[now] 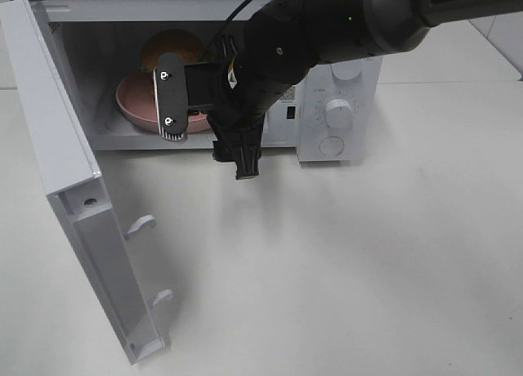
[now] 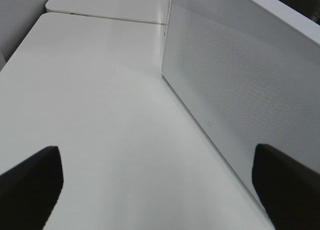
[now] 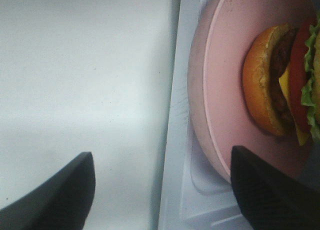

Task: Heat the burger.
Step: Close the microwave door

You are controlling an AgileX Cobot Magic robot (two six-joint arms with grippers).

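1 burger (image 3: 280, 85) sits on 1 pink plate (image 3: 225, 90) inside 1 white microwave (image 1: 339, 114). The 2 grippers, left gripper (image 2: 156, 151) and right gripper (image 3: 162, 157), are spread wide and hold nothing.

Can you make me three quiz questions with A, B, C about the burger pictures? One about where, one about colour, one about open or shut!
1. Where is the burger?
A) inside the microwave
B) on top of it
C) on the floor

2. What colour is the plate under it?
A) blue
B) green
C) pink

3. How is the microwave door?
A) shut
B) open
C) missing

Answers:
1 A: it sits on its plate in the oven cavity.
2 C: the plate's rim and face show pink.
3 B: the door stands swung wide, with the cavity in view.
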